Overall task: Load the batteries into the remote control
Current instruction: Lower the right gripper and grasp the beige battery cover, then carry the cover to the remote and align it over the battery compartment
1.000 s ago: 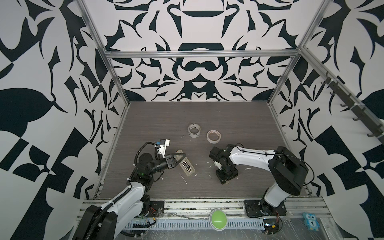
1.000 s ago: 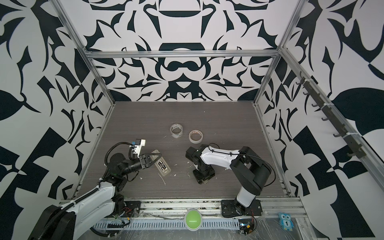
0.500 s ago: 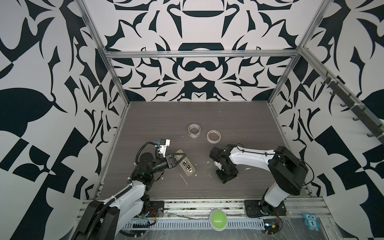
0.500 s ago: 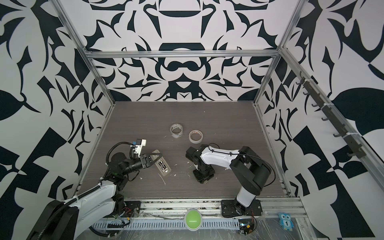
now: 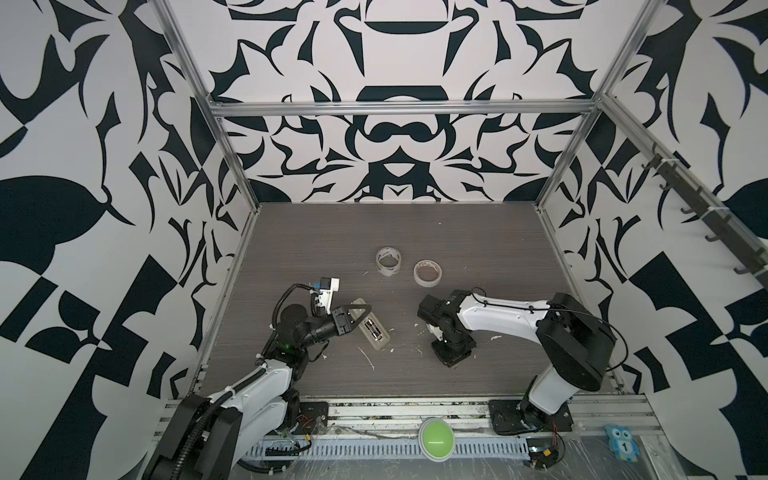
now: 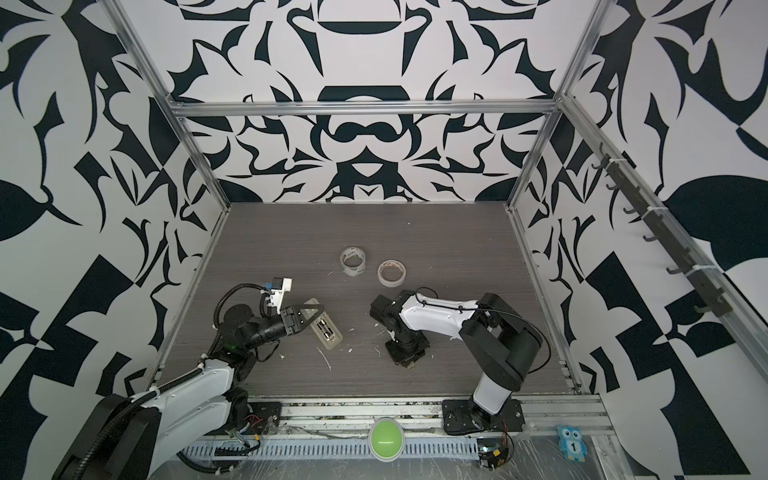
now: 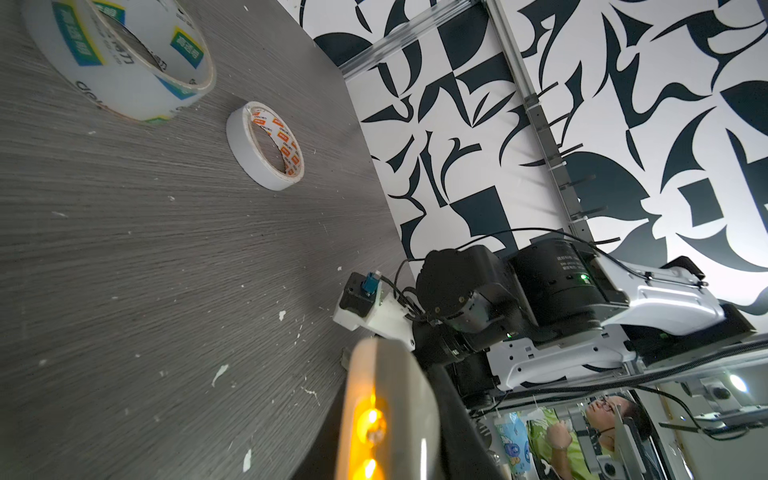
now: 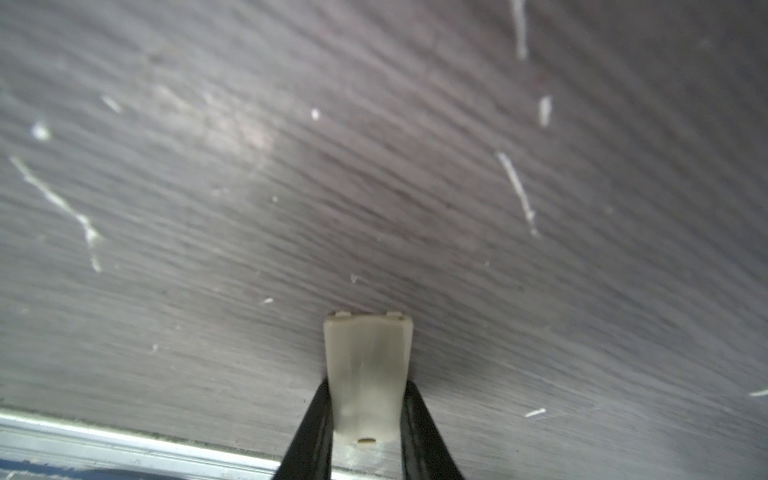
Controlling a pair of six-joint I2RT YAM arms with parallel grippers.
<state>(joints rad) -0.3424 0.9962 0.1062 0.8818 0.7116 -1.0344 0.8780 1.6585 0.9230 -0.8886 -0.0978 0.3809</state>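
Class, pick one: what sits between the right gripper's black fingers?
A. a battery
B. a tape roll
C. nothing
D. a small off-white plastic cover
D: in the right wrist view the right gripper has its fingers against both sides of the small off-white battery cover.

This is a robotics lab test cell. Aluminium framing (image 5: 399, 109) holds black-and-white patterned panels (image 5: 83, 124) round a grey bench (image 5: 374, 232), with a green push button (image 5: 436, 433) by the front rail (image 5: 395, 411).

Was a grey counter (image 5: 332, 232); carried clear tape roll (image 5: 389, 272) just beside white tape roll (image 5: 428, 283), plus scattered white flecks (image 5: 368, 358).
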